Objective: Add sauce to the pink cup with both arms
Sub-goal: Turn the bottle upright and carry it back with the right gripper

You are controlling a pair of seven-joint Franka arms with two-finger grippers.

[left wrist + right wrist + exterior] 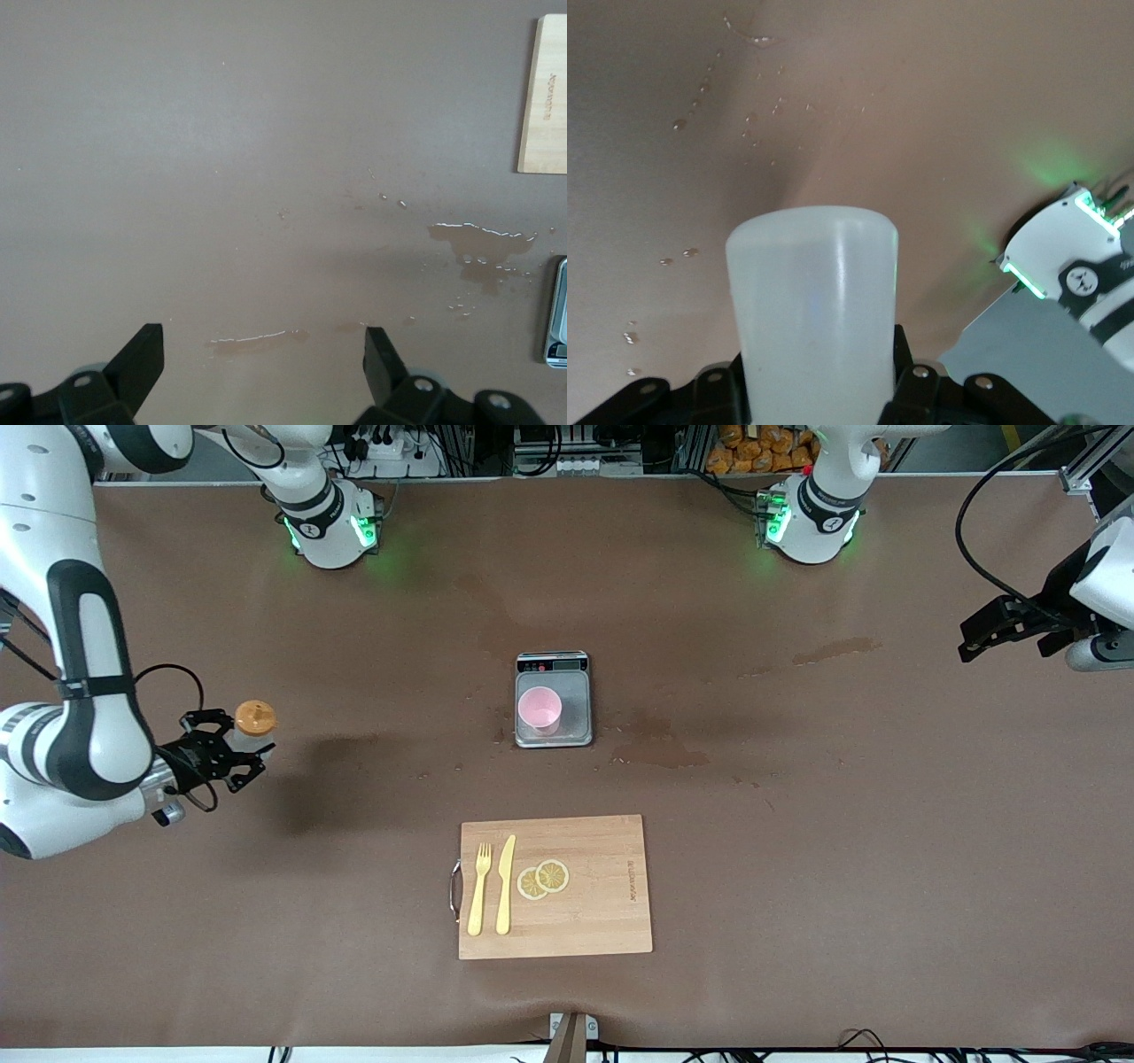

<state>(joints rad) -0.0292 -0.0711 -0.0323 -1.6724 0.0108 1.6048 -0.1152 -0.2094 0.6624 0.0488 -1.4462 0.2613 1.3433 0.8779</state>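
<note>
The sauce bottle, whitish with an orange cap, is held up over the table at the right arm's end. My right gripper is shut on its body. In the right wrist view the bottle fills the space between the black fingers. The pink cup stands upright on the steel scale at the table's middle, well away from the bottle. My left gripper waits open over the left arm's end of the table. In its wrist view the left gripper has only bare table between its jaws.
A wooden cutting board lies nearer to the front camera than the scale, carrying a yellow fork, a knife and lemon slices. Wet spills mark the table beside the scale, and spills also show under the left wrist.
</note>
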